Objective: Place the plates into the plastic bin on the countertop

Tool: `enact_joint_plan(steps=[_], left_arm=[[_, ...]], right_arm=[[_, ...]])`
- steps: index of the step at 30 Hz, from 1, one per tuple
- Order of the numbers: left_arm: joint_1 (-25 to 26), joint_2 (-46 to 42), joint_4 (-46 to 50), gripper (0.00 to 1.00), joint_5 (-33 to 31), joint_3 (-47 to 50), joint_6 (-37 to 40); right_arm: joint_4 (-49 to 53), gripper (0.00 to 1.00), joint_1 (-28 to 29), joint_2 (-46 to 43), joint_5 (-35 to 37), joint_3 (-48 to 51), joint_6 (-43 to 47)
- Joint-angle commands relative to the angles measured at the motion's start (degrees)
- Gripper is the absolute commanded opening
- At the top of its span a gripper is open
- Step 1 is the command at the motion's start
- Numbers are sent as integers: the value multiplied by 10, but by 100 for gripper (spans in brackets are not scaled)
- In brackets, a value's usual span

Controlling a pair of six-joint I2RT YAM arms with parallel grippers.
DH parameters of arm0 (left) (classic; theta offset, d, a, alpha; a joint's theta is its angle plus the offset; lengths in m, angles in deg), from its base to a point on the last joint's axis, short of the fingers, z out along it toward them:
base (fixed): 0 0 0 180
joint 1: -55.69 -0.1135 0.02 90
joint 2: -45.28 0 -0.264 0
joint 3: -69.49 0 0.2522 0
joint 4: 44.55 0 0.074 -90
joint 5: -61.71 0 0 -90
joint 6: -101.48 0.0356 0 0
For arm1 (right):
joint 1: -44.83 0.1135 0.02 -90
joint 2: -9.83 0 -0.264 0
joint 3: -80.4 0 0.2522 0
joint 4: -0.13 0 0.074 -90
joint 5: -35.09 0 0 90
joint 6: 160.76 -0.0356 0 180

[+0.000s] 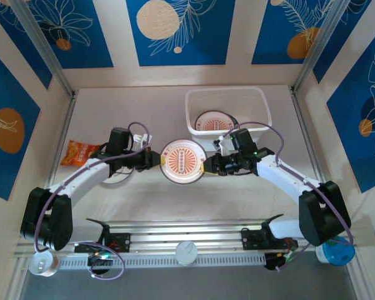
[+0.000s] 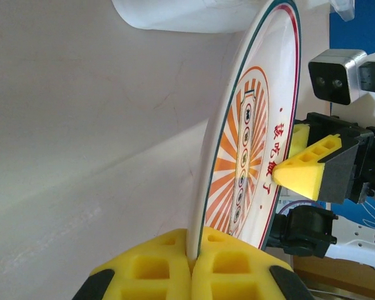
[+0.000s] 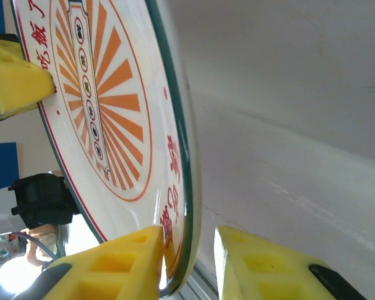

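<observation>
A white plate (image 1: 182, 161) with an orange sunburst centre and a green rim hangs face up above the countertop (image 1: 144, 200), between the two arms. My left gripper (image 1: 156, 159) is shut on its left rim; in the left wrist view the yellow pads (image 2: 162, 265) pinch the plate (image 2: 250, 125). My right gripper (image 1: 207, 165) straddles the opposite rim. In the right wrist view one pad (image 3: 137, 250) touches the printed face of the plate (image 3: 112, 112), and the other stands a small gap off its back. The plastic bin (image 1: 259, 103) behind holds another plate (image 1: 214, 123).
An orange snack packet (image 1: 81, 152) lies at the left, by the left arm. A white round edge (image 1: 115, 177) shows under that arm. A metal rail (image 1: 187, 240) runs along the near edge, with the arm bases on it. Blue panels in cream frames close in the sides.
</observation>
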Motion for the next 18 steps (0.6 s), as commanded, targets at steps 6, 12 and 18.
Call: enact_joint_plan(steps=[6,12,18], left_arm=[[14,-22,-20,0,20,4,-7],[17,-24,-20,0,16,6,-8],[17,-40,21,24,3,-16,11]], right_arm=[[-28,21,3,-22,0,-6,-35],[-42,15,4,-23,-5,-10,-51],[11,10,2,-57,19,-38,-33]])
